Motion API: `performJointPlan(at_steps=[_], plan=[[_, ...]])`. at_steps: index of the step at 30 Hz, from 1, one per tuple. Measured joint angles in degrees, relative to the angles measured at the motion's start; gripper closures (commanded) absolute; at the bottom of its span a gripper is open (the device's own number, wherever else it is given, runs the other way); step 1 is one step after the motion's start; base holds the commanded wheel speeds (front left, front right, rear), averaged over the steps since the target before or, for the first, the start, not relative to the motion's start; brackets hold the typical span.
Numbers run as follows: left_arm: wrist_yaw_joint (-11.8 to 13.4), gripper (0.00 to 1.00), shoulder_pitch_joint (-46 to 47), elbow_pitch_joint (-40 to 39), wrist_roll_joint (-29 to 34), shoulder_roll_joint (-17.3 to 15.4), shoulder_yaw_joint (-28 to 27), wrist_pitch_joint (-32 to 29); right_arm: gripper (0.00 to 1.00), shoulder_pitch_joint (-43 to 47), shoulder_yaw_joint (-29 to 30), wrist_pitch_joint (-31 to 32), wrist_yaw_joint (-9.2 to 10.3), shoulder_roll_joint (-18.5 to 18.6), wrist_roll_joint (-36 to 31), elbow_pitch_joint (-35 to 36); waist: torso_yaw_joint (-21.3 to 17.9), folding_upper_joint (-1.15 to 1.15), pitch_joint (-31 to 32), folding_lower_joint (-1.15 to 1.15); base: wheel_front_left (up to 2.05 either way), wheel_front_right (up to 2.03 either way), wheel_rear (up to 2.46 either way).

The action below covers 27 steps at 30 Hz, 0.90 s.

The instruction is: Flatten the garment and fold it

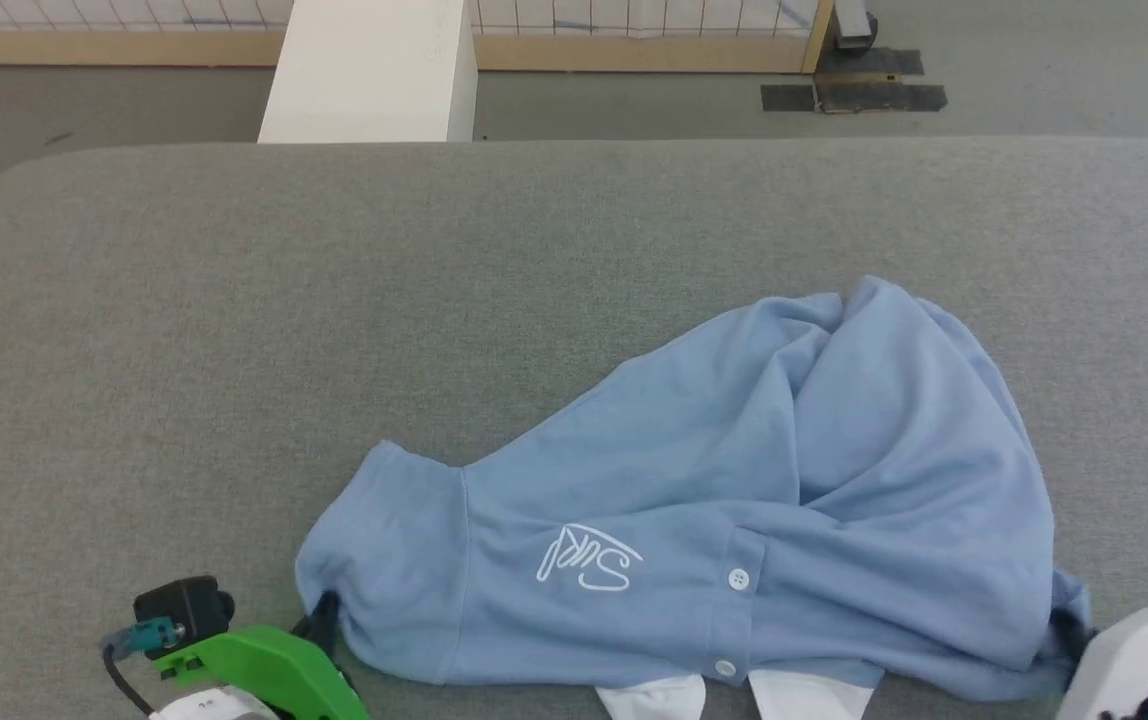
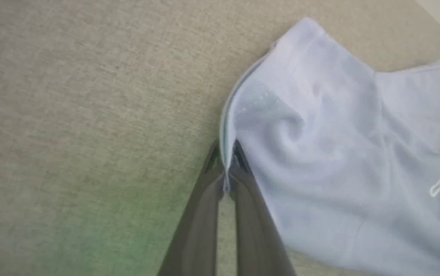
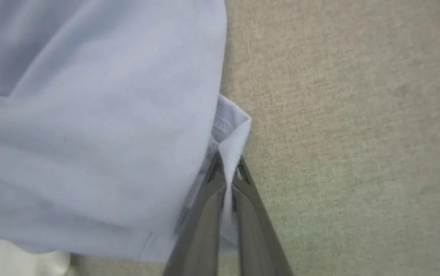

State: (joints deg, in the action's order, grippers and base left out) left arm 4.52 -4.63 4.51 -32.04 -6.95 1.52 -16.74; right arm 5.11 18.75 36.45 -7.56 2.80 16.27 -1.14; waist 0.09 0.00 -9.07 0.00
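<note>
The garment (image 1: pixel 734 500), a light blue polo shirt, lies crumpled on the grey table (image 1: pixel 334 300) toward the near right, logo and buttons up, its white collar (image 1: pixel 734 695) at the near edge. My left gripper (image 1: pixel 319 610) is shut on the edge of the sleeve at the garment's left end; in the left wrist view the gripper (image 2: pixel 225 161) pinches the sleeve hem of the garment (image 2: pixel 339 153). My right gripper (image 1: pixel 1069 635) is shut on the garment's right edge, and the right wrist view shows this gripper (image 3: pixel 227 172) clamping a fold of the garment (image 3: pixel 89 115).
Bare grey tabletop spreads to the left and far side of the garment. Beyond the far edge stand a white block (image 1: pixel 374 70) and grey floor with a wooden-framed fence (image 1: pixel 634 45).
</note>
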Motion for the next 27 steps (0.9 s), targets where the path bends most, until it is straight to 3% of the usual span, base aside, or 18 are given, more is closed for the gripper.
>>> performJointPlan(at_steps=[8,14,17,20,27], plan=[[-4.56,1.00,3.55,-9.80,-7.12,1.19,-2.24,2.63,1.00,-0.09,1.76,-0.29,0.00,0.07,-0.21,16.30,-0.61,0.00,3.20,0.00,0.00,0.00,0.00],[-4.45,1.00,11.62,-16.50,-9.85,0.82,-2.91,0.21,1.00,-6.05,-0.59,3.78,0.00,0.11,-1.94,23.49,-0.77,0.00,4.30,0.00,0.00,0.00,0.00],[-3.50,1.00,17.53,-19.24,-12.16,0.62,-2.86,-3.48,1.00,-11.45,-3.08,7.00,0.00,2.08,-2.63,24.92,-0.75,0.00,3.47,0.00,0.00,0.00,0.00],[-1.71,1.00,25.20,-20.22,-12.57,-0.82,-3.14,-6.24,1.00,-19.48,-5.45,10.22,0.00,6.79,-2.61,23.71,-0.80,0.00,1.84,0.00,0.00,0.00,0.00],[4.15,1.00,49.17,-13.40,-13.46,-1.96,-6.79,-8.42,1.00,-46.29,-14.35,13.55,0.00,16.37,-3.85,13.74,-1.42,0.00,-4.62,0.01,0.00,0.00,0.00]])
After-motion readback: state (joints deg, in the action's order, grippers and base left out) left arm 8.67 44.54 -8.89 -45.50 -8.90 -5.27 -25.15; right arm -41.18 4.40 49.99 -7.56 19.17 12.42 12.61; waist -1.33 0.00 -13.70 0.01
